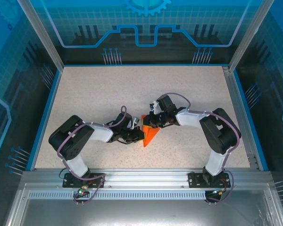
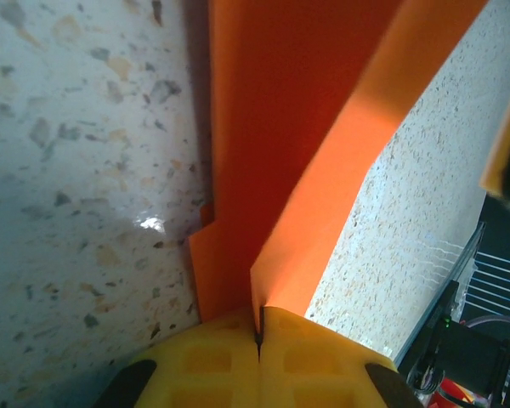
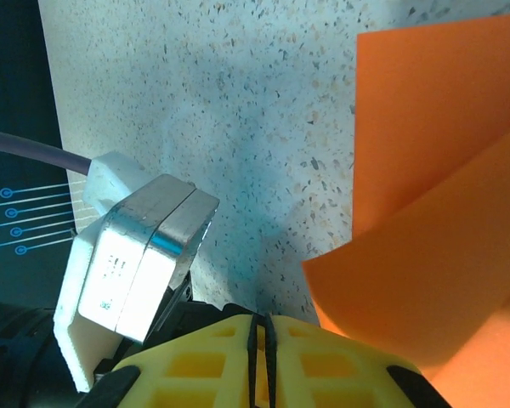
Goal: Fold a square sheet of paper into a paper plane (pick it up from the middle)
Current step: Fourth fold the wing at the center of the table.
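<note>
Centrally, left end effector clamps the orange paper; right end effector sits slightly open just beside.

Bright overhead light; table glare; edges possibly soft.

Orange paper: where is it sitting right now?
In the top view the orange paper lies near the middle of the table, between the left gripper, which pinches it, and the right gripper.

Black-and-white arms, purple cables, yellow fingers
</note>
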Controlling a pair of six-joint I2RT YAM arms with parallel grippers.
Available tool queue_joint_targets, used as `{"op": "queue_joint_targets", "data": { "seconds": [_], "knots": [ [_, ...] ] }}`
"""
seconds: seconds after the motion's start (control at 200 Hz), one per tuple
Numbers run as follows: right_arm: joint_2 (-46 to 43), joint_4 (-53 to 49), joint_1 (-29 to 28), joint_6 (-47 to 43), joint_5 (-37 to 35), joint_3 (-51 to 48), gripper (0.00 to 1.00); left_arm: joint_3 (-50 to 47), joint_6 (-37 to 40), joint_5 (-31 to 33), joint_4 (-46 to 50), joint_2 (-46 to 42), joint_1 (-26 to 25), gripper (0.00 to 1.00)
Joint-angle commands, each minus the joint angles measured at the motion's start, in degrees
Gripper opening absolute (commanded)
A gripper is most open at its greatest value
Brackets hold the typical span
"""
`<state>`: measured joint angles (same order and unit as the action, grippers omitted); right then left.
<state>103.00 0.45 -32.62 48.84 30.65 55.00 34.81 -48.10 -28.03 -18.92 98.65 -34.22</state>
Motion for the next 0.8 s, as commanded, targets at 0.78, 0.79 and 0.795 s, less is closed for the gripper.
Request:
{"op": "queue_joint_targets", "data": {
  "seconds": [0.78, 0.79, 0.795],
  "knots": [
    [6.2, -6.2, 0.3, -2.1, -6.8, 1.6, 0.12, 1.1, 2.5, -1.3, 6.7, 3.1, 0.2, 0.03],
    [6.3, -6.2, 0.3, -2.1, -6.9, 1.6, 0.12, 1.1, 2.5, -1.3, 6.6, 3.2, 0.3, 0.03],
    [6.3, -6.2, 0.3, -2.1, -6.9, 1.5, 0.12, 1.1, 2.5, -1.2, 6.6, 3.2, 0.3, 0.03]
  ]
}}
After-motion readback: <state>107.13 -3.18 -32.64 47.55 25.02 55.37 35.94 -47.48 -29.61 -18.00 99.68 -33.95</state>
